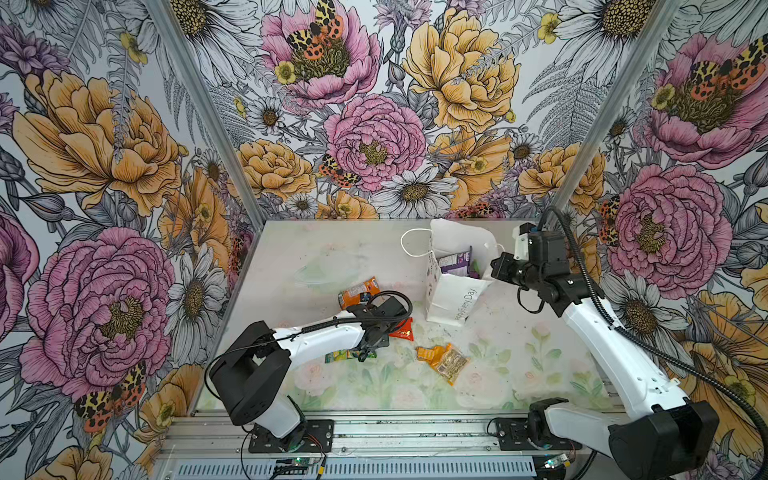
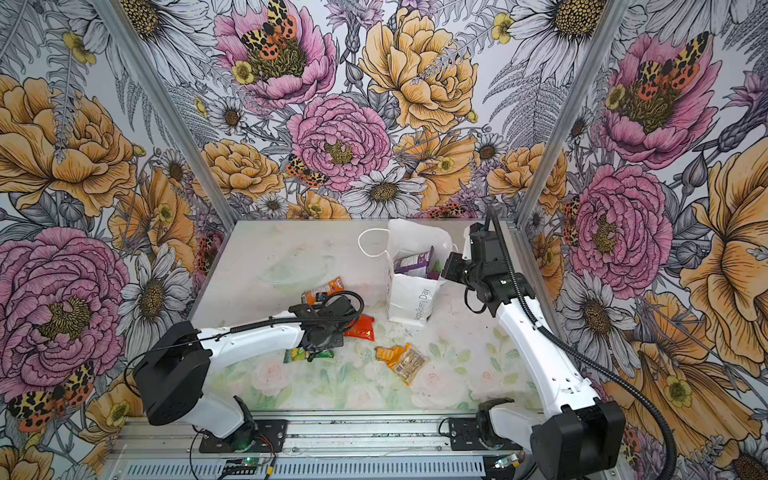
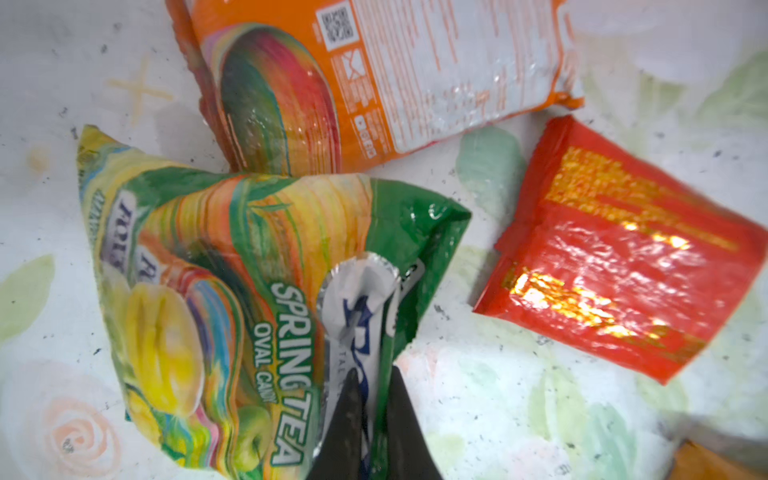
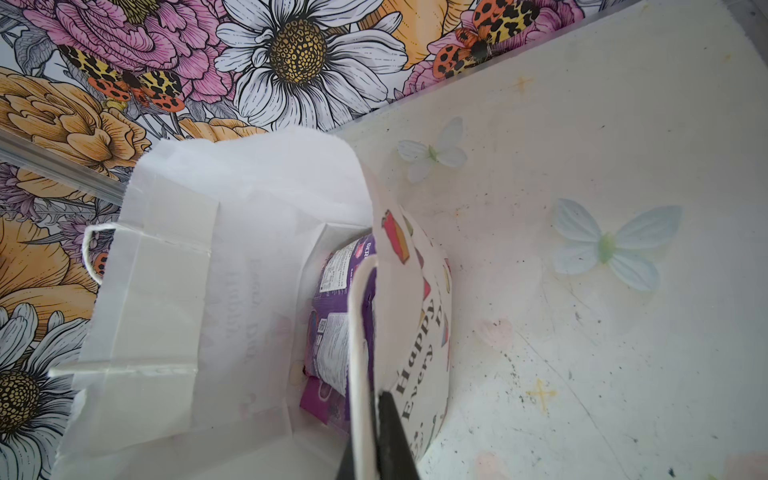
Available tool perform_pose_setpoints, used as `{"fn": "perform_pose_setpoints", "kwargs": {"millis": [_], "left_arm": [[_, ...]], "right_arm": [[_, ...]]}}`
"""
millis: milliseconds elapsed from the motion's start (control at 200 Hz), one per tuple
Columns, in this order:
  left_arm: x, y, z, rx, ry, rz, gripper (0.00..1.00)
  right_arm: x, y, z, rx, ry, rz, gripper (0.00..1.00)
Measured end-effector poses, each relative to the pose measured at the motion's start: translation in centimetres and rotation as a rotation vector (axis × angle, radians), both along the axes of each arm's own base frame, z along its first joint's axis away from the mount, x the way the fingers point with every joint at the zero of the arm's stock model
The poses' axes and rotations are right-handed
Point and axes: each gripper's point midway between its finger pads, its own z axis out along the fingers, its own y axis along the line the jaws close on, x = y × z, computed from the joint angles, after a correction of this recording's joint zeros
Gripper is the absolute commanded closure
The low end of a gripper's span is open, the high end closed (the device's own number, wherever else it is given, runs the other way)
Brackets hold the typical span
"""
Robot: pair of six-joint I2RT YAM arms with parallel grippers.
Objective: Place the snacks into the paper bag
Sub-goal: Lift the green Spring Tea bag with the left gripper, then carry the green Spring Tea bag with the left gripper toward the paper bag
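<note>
Left pincer (image 3: 374, 374) is clamped on the FOX'S packet (image 3: 199, 270) by its edge, mid-desk (image 1: 332, 249) — likely to lift it. Right pincer (image 4: 370, 415) pinches the bag (image 4: 187, 291) by its rim so the mouth gapes, far right — purple packets (image 4: 332, 332) inside.

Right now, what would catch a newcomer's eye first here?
The loud floral walls all round. At the back right, the right gripper pinches the rim of the white bag open, purple packets inside. Left of centre, the left gripper nips the green packet.
</note>
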Motion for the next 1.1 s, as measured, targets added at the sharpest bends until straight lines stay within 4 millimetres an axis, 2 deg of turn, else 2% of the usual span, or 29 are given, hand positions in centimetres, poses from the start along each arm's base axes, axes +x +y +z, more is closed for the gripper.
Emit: {"fn": "perform_pose_setpoints", "kwargs": {"millis": [420, 556, 886, 1101], "left_arm": [[-0.4, 1.3, 2.6, -0.148, -0.141, 0.063, 1.00], [0.3, 1.8, 3.6, -0.221, -0.179, 0.097, 1.00], [2.0, 2.1, 8.8, -0.470, -0.327, 0.135, 1.00], [2.5, 1.0, 11.2, -0.566, -0.378, 0.075, 1.00]], "right_arm": [[0.1, 0.1, 0.0, 0.000, 0.002, 0.001, 1.00], [0.3, 0.1, 0.0, 0.003, 0.001, 0.004, 1.00], [0.3, 0.3, 0.1, 0.007, 0.001, 0.009, 1.00], [0.3, 0.3, 0.1, 0.007, 0.001, 0.009, 1.00]]}}
